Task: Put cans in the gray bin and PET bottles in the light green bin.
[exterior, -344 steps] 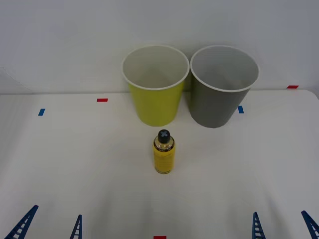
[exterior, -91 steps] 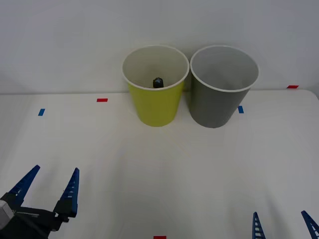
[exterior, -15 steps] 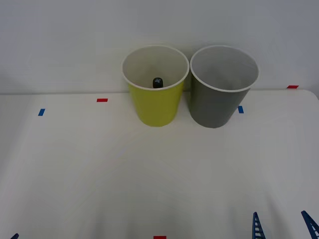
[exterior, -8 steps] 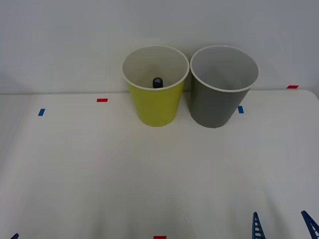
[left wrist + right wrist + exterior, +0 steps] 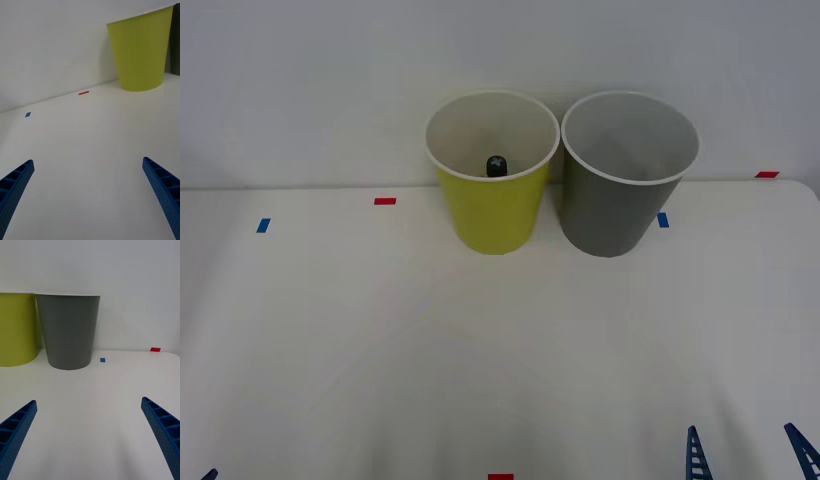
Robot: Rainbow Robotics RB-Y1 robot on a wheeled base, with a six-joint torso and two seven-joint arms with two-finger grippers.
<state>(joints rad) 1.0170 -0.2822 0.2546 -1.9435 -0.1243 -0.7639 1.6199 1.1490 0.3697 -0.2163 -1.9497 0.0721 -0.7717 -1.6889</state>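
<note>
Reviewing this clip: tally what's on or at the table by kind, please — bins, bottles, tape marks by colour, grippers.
Bins: 2 (light green bin, gray bin)
PET bottles: 1 (black cap showing inside the light green bin)
Red tape marks: 3
Blue tape marks: 2
Grippers: 2 (left gripper, right gripper, both open, empty)
Total: 10

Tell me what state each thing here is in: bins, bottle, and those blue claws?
Green bin: upright, bottle inside.
Bottle: in the green bin, black cap showing.
Gray bin: upright, beside the green bin; nothing seen inside.
Left gripper: open, empty, over the table.
Right gripper: open, empty, facing the gray bin.
</note>
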